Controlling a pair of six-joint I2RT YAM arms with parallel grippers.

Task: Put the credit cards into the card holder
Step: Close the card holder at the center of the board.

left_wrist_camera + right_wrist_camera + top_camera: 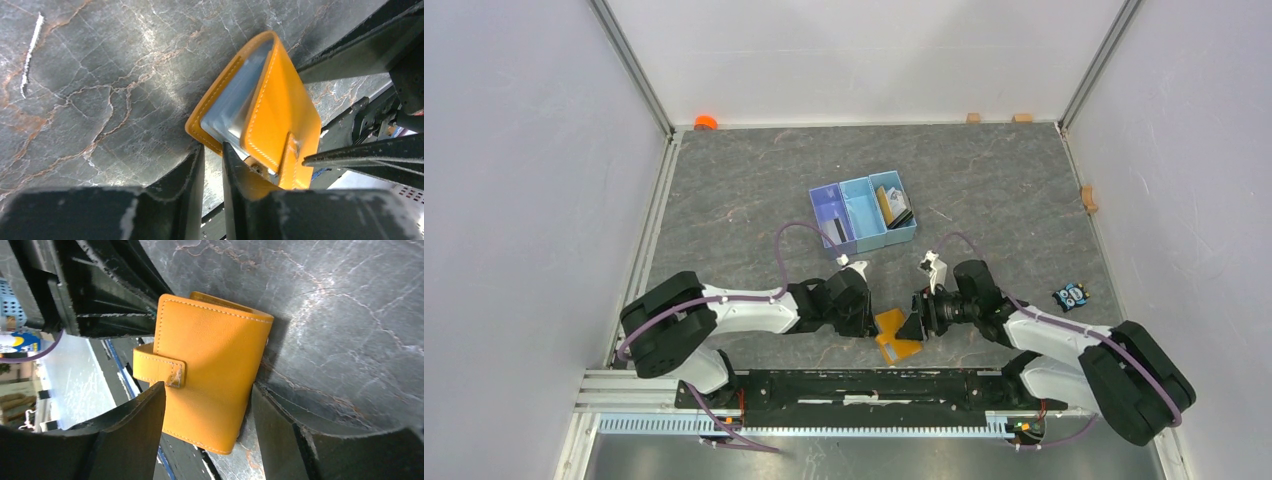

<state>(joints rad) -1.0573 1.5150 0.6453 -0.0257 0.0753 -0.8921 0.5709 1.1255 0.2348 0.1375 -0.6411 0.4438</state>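
Note:
The card holder is an orange wallet lying half open near the table's front edge, between my two grippers. In the left wrist view its grey inner panel shows between the two flaps. My left gripper has its jaws a narrow gap apart, with the lower flap's edge right at the tips; whether it is pinched is unclear. My right gripper stands open with a finger on each side of the clasp-side flap. Credit cards lean in the tray's right compartment, and a black card lies in the left one.
A blue three-compartment tray sits mid-table behind the grippers. A small black-and-blue gadget lies to the right. Small wooden blocks and an orange object line the far and right walls.

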